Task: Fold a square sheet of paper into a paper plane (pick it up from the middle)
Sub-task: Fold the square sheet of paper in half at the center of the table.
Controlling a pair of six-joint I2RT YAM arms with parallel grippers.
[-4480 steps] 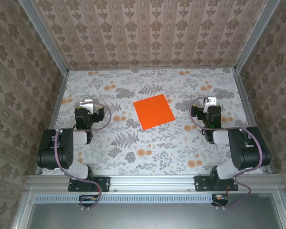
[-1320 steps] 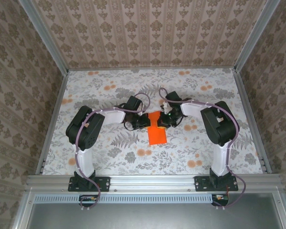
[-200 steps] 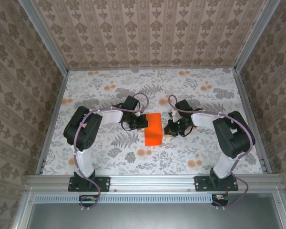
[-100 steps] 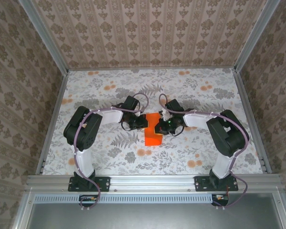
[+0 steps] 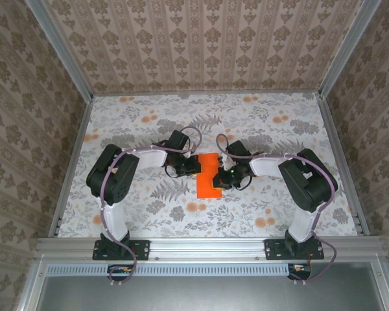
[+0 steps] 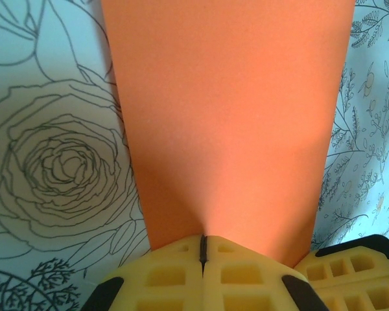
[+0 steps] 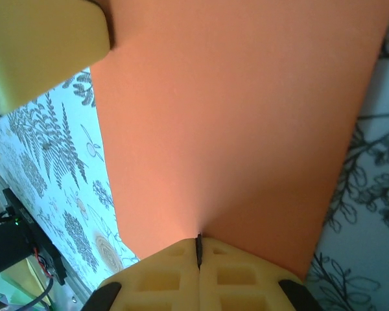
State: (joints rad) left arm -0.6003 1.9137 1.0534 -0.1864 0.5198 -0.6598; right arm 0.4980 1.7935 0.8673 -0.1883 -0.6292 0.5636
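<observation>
Since a second earlier, the square sheet of paper, lying as a folded strip at mid-desk, had regained the right gripper on its right edge. It and the left gripper each pressed down on an opposite edge, jaws clamped tight. Early folding seemed underway; the next move needed a coordinated lift.

You have a table spread with a pale tablecloth printed with grey leaves, outlined roses and small orange flowers. Near its middle lies the square sheet of paper, vivid orange, folded to a narrow strip running from near to far.
</observation>
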